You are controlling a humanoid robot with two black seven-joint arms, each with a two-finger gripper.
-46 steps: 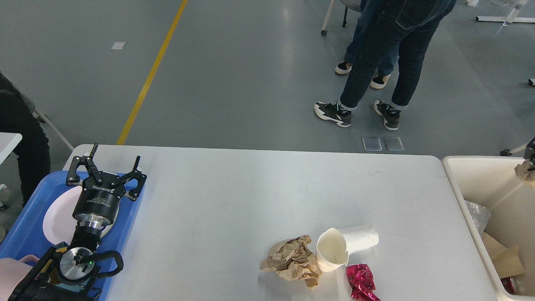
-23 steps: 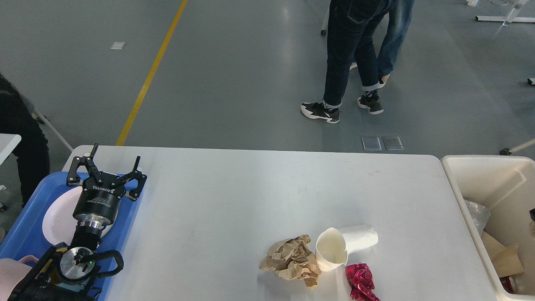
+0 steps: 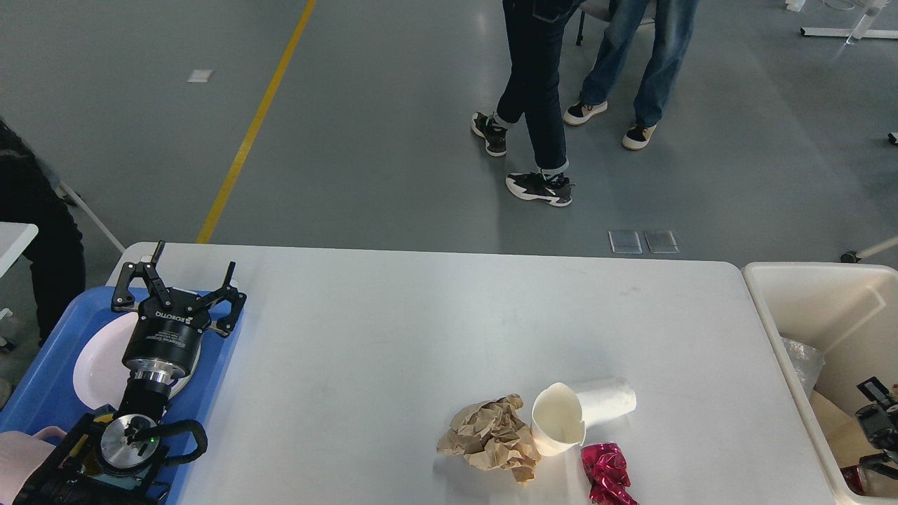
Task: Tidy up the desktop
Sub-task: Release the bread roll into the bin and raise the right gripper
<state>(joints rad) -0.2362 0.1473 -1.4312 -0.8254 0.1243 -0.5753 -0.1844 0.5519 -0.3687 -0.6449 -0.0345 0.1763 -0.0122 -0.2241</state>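
The desktop (image 3: 421, 315) is a wide white tabletop. On its near right part lie a crumpled brown paper wad (image 3: 491, 438), a white paper cup (image 3: 579, 414) on its side with its mouth toward me, and a crumpled magenta foil wrapper (image 3: 607, 473). My left gripper (image 3: 195, 257) stands open and empty over the far right corner of the blue tray, well left of the rubbish. Only a dark part of my right gripper (image 3: 877, 417) shows at the right edge, low inside the beige bin; its fingers cannot be told apart.
A blue tray (image 3: 42, 393) at the table's left end holds a white plate (image 3: 95, 365); a pink thing (image 3: 21, 456) sits at its near corner. The beige bin (image 3: 807, 294) beside the table's right end holds cardboard and plastic scraps. One person walks and another stands on the floor beyond the table.
My right gripper has dropped from above the bin's far side to low inside it, and the brown paper seen at it earlier no longer shows there. The left arm has stayed still. The person in dark jeans walked left.
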